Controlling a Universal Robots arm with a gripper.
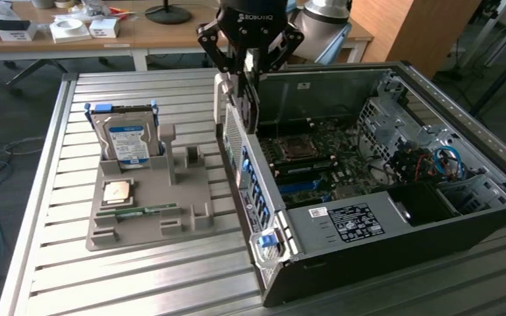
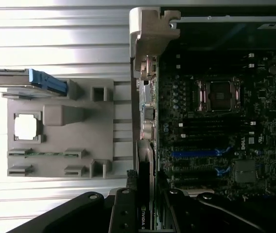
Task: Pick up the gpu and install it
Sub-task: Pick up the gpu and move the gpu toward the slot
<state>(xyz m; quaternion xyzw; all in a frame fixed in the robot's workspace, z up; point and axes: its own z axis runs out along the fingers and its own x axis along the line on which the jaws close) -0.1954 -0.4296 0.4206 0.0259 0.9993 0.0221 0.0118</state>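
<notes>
Gripper, black and two-fingered, was clenched on the upper edge of the gpu, a thin dark rectangular circuit card that hung on edge straight below its fingers. In the wrist view the card's narrow edge ran out from between the fingers, in line with the rear wall of the open black metal computer case underneath. Whether the card touched that wall could not be told. Directly below the gripper on the case side lay the dark green motherboard, its square silver processor socket and blue expansion slots uncovered. Farther out on the gripper's other side, apart from the case, sat a grey moulded plastic tray. It carried a narrow green memory stick, a square pale processor chip and an upright silver hard drive with a blue label. All of it stood on a ribbed aluminium table.
</notes>
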